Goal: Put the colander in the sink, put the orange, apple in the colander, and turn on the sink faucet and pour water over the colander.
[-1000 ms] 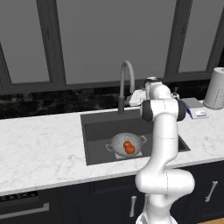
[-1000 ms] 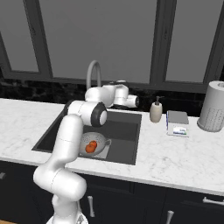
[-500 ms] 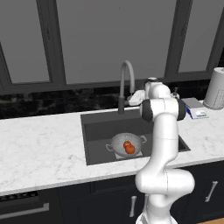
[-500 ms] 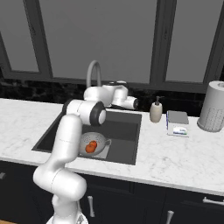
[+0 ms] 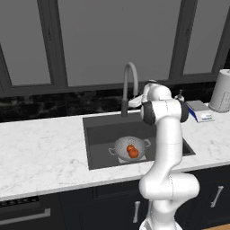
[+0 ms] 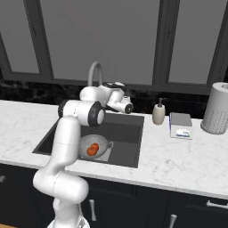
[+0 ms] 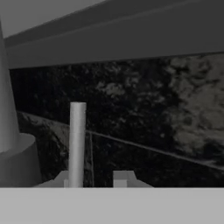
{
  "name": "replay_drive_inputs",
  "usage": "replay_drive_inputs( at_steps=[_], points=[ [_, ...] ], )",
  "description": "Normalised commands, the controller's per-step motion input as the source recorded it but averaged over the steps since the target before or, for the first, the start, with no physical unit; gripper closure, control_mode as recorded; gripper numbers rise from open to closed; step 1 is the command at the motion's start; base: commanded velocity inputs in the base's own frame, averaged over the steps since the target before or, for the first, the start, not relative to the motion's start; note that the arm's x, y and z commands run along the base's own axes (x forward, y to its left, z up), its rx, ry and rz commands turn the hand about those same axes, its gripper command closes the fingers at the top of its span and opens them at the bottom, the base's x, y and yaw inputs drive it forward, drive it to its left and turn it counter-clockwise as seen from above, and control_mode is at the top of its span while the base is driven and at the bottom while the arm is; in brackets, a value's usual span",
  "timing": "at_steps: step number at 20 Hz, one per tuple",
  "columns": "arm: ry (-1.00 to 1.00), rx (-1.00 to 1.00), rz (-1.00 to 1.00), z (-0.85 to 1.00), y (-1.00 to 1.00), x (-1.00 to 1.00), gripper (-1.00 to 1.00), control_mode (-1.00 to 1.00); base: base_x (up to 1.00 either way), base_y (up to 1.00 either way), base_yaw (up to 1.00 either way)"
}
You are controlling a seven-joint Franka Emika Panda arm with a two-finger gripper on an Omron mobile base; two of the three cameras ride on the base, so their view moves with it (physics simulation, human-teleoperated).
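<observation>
The grey colander (image 5: 118, 145) (image 6: 101, 143) sits on the floor of the dark sink (image 5: 99, 134) (image 6: 129, 132). Inside it lie two orange-red fruits (image 5: 132, 151) (image 6: 92, 149); I cannot tell which is the orange and which the apple. The gooseneck sink faucet (image 5: 130, 68) (image 6: 94, 71) rises behind the basin, and no water shows at its spout. My gripper (image 5: 133, 103) (image 7: 94, 179) is at the faucet's base (image 7: 15, 162), on its right side. The pale lever (image 7: 77, 140) stands just over the left fingertip. The fingertips stand slightly apart with nothing between them.
To the right of the sink, a soap bottle (image 6: 158, 113) (image 5: 179, 95) stands on the white marble counter (image 5: 40, 148). Further right are a small flat scale (image 6: 180, 127) and a tall grey canister (image 6: 217, 109) (image 5: 222, 91). Black backsplash and windows close off the back.
</observation>
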Motion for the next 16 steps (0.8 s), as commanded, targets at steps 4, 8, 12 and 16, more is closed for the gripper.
replay_drive_inputs(
  at_steps=[4, 8, 12, 16],
  points=[
    [0.00, 0.00, -0.06, 0.00, -0.15, 0.43, 1.00, -1.00, 0.00, 0.00, 0.00],
    [0.06, 0.00, -0.35, -0.01, -0.52, 0.43, 1.00, -1.00, 0.00, 0.00, 0.00],
    [0.16, 0.00, -0.52, -0.16, -0.64, 0.24, 1.00, -1.00, 0.00, 0.00, 0.00],
    [0.30, 0.00, -0.66, -0.32, -0.84, 0.06, 1.00, -1.00, 0.00, 0.00, 0.00]
  ],
)
